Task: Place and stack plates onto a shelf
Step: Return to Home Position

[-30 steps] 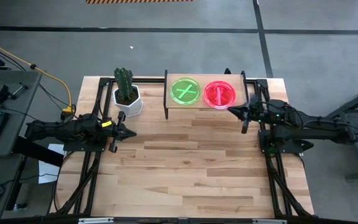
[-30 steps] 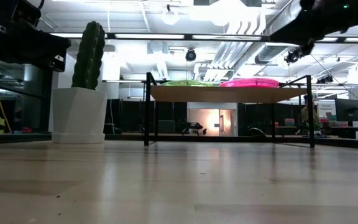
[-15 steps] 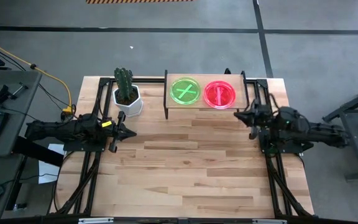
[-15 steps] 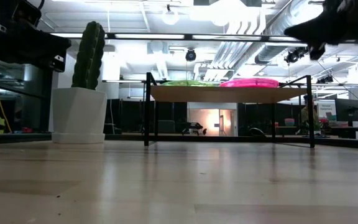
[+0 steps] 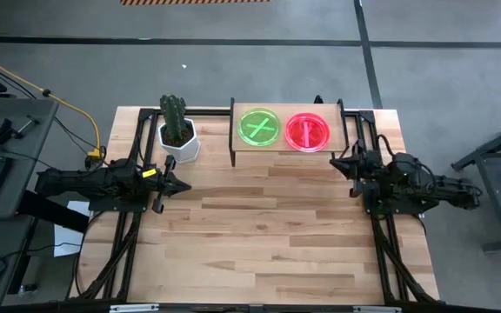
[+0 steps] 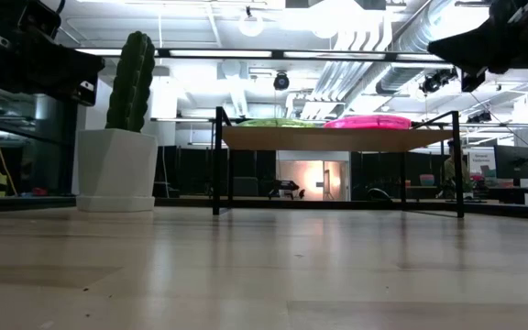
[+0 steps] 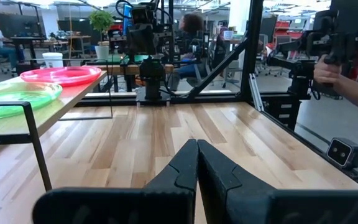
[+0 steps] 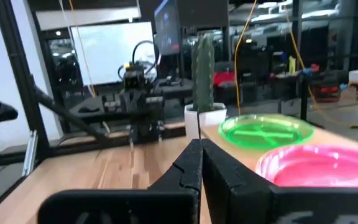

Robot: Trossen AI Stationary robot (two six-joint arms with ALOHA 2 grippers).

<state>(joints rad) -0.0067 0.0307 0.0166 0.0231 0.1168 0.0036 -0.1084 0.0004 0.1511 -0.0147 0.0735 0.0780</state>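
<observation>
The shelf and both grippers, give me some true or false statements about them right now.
1. The pink plates sit on the shelf beside the green plates. True.
2. The right gripper grips a pink plate. False: it is shut and empty, near the shelf's right end.
3. The left gripper is shut. True.
4. The cactus pot stands on the shelf. False: it stands on the tabletop, left of the shelf.

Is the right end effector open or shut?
Shut. The right end effector shows its two dark fingers pressed together, holding nothing.
</observation>
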